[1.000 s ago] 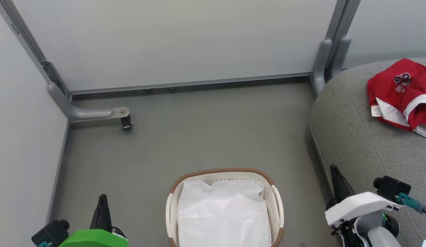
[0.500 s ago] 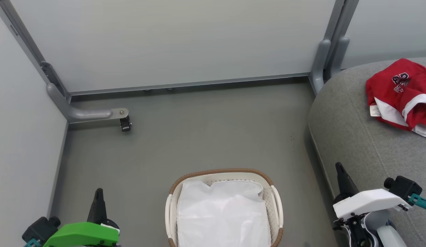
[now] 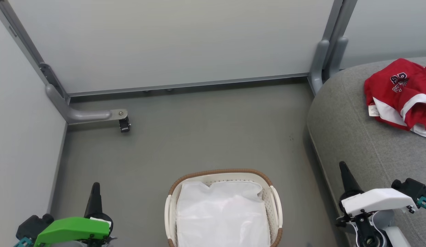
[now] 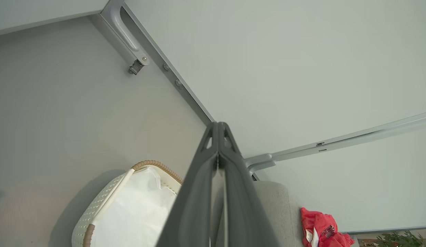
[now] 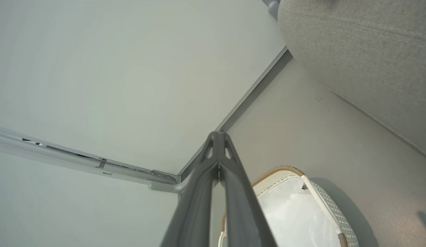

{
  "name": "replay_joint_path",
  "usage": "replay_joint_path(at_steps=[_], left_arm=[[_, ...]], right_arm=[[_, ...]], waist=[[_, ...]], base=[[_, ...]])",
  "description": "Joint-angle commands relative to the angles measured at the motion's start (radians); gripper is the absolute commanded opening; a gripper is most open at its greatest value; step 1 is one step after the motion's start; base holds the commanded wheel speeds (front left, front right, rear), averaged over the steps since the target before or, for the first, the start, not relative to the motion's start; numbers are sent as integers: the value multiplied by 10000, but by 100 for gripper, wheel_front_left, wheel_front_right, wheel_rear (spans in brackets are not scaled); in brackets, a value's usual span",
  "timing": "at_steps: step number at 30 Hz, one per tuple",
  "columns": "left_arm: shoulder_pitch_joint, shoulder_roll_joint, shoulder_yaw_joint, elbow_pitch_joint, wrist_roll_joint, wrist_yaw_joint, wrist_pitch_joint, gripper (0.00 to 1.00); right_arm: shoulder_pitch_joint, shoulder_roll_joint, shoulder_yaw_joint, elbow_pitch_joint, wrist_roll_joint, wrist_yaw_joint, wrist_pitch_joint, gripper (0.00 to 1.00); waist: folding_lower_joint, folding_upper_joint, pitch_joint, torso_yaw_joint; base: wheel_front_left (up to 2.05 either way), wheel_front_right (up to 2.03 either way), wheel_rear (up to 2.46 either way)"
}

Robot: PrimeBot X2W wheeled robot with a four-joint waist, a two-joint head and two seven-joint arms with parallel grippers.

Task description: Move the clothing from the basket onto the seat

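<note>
The red clothing (image 3: 401,92) with white stripes, numerals and a small white tag lies bunched on the grey seat (image 3: 357,137) at the right edge; it appears small in the left wrist view too (image 4: 319,231). The basket (image 3: 274,202) with its brown rim stands on the floor at bottom centre, holding just its white liner (image 3: 223,216). My left gripper (image 3: 95,187) is shut and empty at the lower left, left of the basket. My right gripper (image 3: 343,166) is shut and empty at the lower right, over the seat's edge. Both wrist views show fingers (image 4: 218,137) pressed together.
Pale partition walls enclose the grey floor (image 3: 199,137). A metal foot with a small black caster (image 3: 124,123) juts out at the back left. Grey posts (image 3: 322,58) stand in the back right corner beside the seat.
Both grippers have moved slightly up in the head view, the left one also leftward, the right one rightward. The whole picture shifted slightly left. Clothing and basket lie unmoved.
</note>
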Motion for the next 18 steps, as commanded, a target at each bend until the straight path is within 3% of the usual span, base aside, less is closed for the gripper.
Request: replay_joint_path(at_steps=[1,18], left_arm=[[-262,39,65,-142,-239,-72,71,0],[-461,45,316,-218,-1740,-187,522,0]], right_arm=[[6,-51,-80,-151,290,-4,72,0],[52,-62,-327,-395,1998,-5,525,0]], waist=[[0,0,-2,-4],[0,0,-32,-56]], base=[[0,0,0],[0,0,0]])
